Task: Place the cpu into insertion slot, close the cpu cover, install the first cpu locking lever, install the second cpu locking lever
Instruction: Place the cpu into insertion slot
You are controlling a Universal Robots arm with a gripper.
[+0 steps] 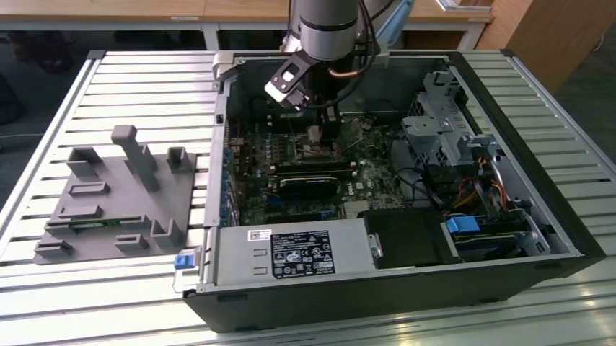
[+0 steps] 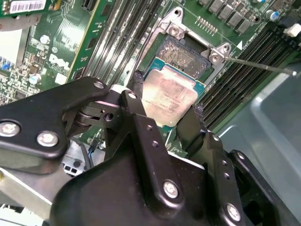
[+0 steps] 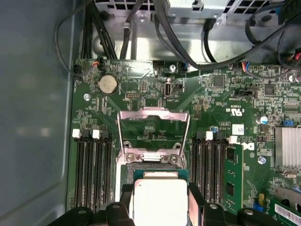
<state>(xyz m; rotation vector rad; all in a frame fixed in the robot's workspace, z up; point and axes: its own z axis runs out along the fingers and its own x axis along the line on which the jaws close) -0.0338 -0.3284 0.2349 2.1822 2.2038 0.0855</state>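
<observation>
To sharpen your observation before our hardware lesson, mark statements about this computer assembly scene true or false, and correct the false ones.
1. The tool holds the cpu. True.
2. The cpu cover is shut over the insertion slot. False: it stands raised and open.
3. The computer case lies open on a slatted table. True.
4. The grey fixture sits inside the case. False: it rests on the table outside it, at the exterior view's left.
</observation>
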